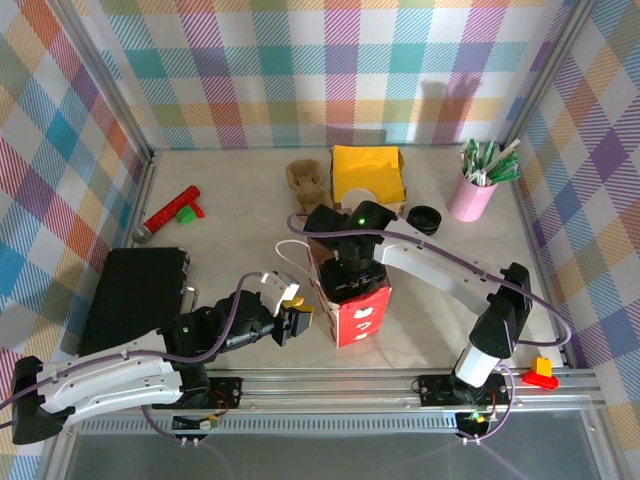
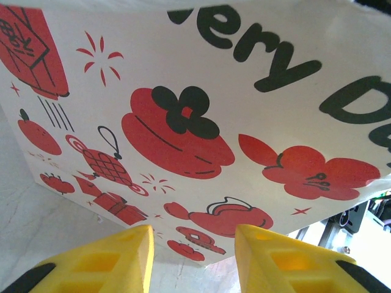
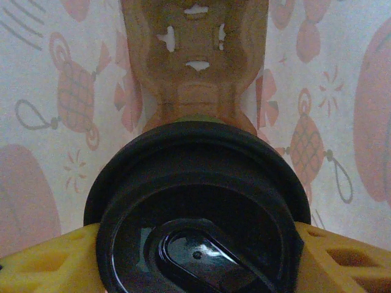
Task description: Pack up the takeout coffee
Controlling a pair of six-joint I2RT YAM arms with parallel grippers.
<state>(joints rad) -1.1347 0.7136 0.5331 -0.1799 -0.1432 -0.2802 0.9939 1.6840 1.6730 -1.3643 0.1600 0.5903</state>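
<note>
Right jaws were noted pinching the coffee (image 3: 197, 213) at the rim of its black lid, with yellow fingers (image 3: 43, 262) pressed in from both sides. The cup body was hidden under the lid, so its tilt could not be judged. The coffee was held inside the bag (image 1: 362, 318), above a brown carrier (image 3: 195, 67) lying at the bottom. Whether the cup base had reached the carrier could not be told.

Left jaws were spread with nothing between them, fingers (image 2: 101, 265) aimed at the printed side of the bag (image 2: 183, 134). They were just beside it; contact could not be confirmed. In the top view the bag stood upright near the front of the surface (image 1: 230, 250), and the right arm was reaching down into its mouth.

Step judged: the coffee being lowered into the carrier, most of the descent done.

- Descent is best made straight and slow, with the cup centred over a carrier pocket.
- A grip on the lid rim alone was judged risky, since the lid could pop off if the cup snagged.
- Release should wait until the base is felt to be seated.
- The bag was judged light and likely to slide or tip. The left jaws could be used to brace its side, and again when the right arm is lifted out.
</note>
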